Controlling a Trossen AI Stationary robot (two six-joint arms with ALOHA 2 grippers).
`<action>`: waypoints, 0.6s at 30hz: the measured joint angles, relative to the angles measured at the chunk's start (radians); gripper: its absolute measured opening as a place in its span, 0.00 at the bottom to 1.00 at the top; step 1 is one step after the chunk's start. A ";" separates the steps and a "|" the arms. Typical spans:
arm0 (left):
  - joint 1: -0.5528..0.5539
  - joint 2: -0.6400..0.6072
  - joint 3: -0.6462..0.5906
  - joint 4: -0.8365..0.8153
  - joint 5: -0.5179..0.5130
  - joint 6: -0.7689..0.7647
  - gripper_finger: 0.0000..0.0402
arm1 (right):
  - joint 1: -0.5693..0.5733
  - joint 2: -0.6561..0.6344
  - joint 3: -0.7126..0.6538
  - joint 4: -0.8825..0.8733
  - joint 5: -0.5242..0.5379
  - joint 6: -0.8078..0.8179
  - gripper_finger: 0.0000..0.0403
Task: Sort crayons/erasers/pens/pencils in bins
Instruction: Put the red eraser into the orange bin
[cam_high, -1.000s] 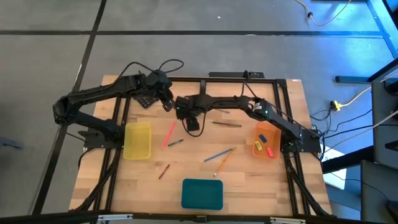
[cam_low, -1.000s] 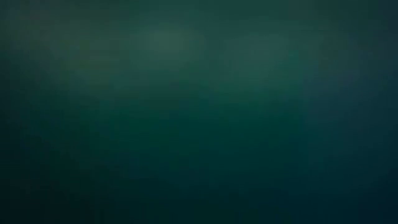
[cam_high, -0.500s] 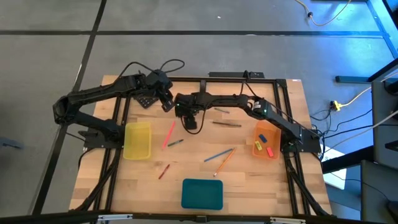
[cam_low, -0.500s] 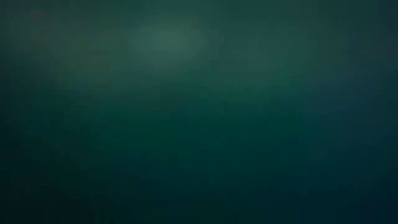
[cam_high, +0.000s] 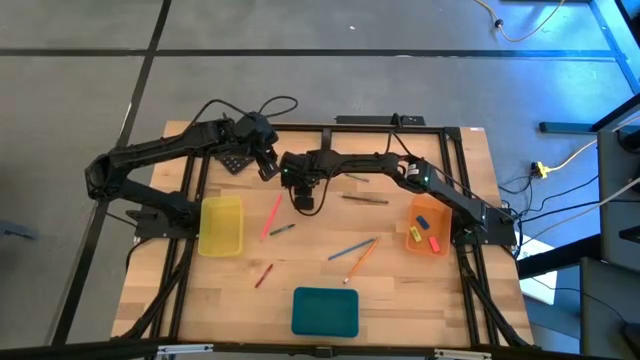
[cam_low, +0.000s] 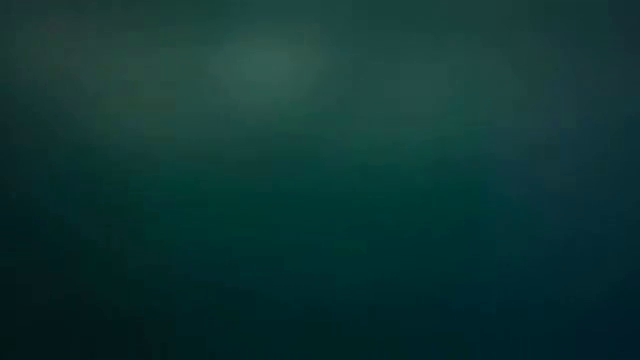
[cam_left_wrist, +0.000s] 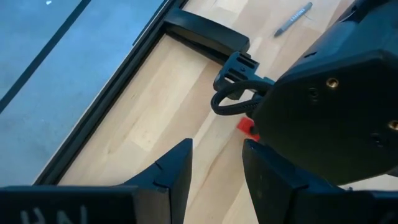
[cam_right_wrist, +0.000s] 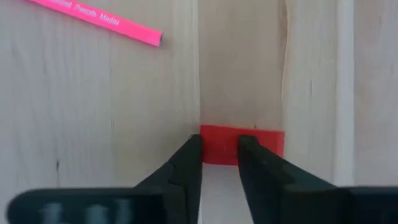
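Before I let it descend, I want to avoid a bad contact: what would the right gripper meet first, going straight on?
Most likely the red eraser: the right gripper points down at it, fingers barely parted over its near edge, with bare table around. The remaining height is unclear.

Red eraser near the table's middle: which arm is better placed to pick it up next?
Right. The right claw hangs directly over the red eraser, fingers narrowly apart. The left claw hovers beside it, aimed elsewhere.
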 joint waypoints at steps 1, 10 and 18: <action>0.000 0.000 0.000 0.000 0.000 0.000 0.34 | 0.000 0.000 0.000 0.000 0.000 0.010 0.22; 0.000 0.000 0.000 0.000 0.000 0.001 0.34 | 0.001 0.001 0.012 -0.026 -0.004 0.101 0.07; 0.000 0.000 0.000 -0.014 0.001 0.001 0.34 | 0.000 0.014 0.113 -0.121 -0.008 0.140 0.01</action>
